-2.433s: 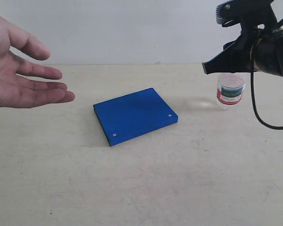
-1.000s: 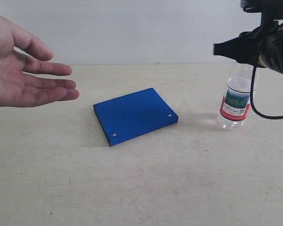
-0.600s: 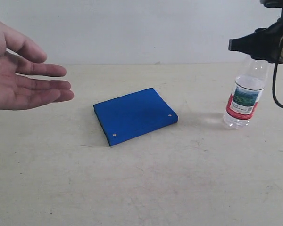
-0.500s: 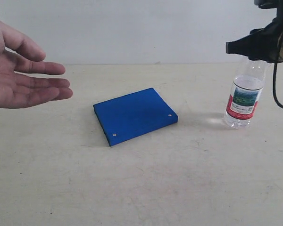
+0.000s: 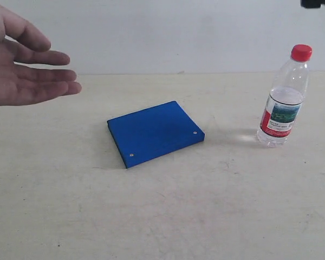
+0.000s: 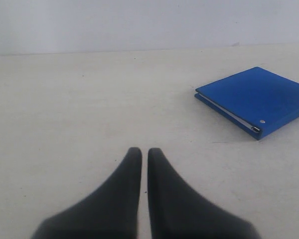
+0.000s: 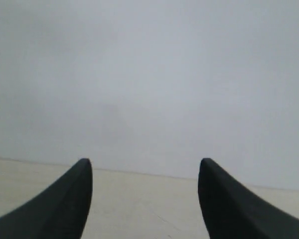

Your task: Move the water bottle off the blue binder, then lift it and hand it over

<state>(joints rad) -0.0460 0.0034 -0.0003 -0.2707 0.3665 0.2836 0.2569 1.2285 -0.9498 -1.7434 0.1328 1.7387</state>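
Observation:
The water bottle (image 5: 283, 100) stands upright on the table at the right, apart from the blue binder (image 5: 154, 132), which lies flat in the middle. The left wrist view has the binder (image 6: 256, 99) off to one side, well away from my left gripper (image 6: 140, 152), whose fingers are shut with nothing between them. My right gripper (image 7: 144, 167) is open and empty, facing the wall; only a dark corner of that arm (image 5: 318, 3) shows at the top right of the exterior view, above the bottle.
A person's open hand (image 5: 21, 65) is held out, palm up, above the table's far left. The pale table (image 5: 162, 216) meets a plain white wall behind.
My right gripper has let go of the bottle and risen up and right, almost out of the exterior view. The bottle now stands alone, its red cap showing. The hand lifted slightly.

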